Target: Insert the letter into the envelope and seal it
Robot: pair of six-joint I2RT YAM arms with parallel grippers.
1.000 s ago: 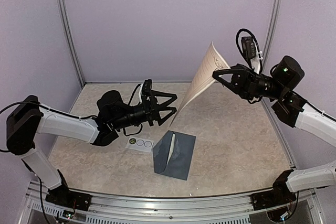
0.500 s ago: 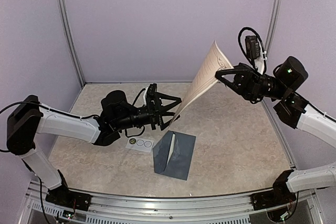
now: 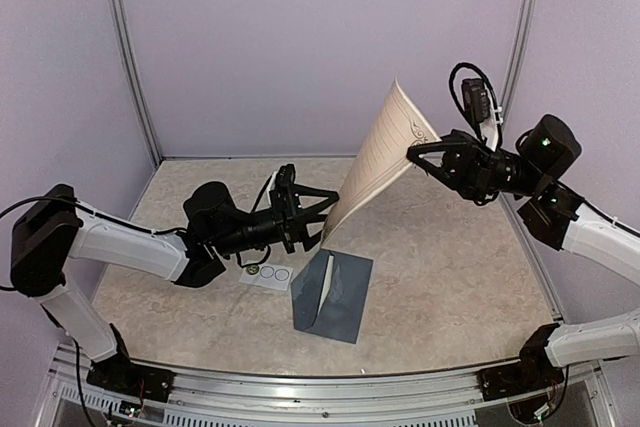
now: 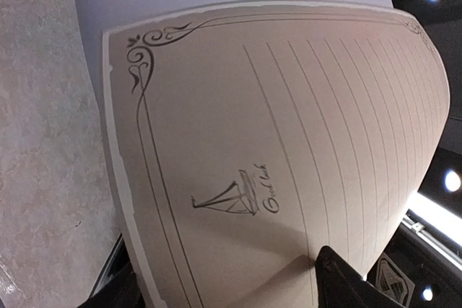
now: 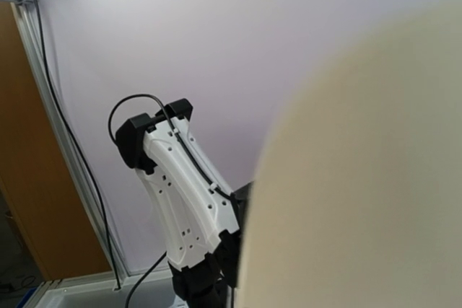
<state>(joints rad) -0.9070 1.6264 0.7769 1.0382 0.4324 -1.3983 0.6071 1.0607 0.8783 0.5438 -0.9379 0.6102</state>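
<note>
The letter, cream lined paper with a small sailboat drawing, hangs tilted in the air over the back of the table. My right gripper is shut on its upper right edge. My left gripper is open, with the letter's lower edge between its jaws. In the left wrist view the letter fills the frame, and one dark finger lies against its face. The right wrist view shows the letter only as a blur. The dark blue-grey envelope lies flat on the table below the letter.
A white sticker strip with circles lies just left of the envelope. Metal frame posts and purple walls close off the back and sides. My left arm shows in the right wrist view.
My left gripper has moved right up to the letter's lower edge, and its jaws have narrowed a little. The right gripper has barely moved.
</note>
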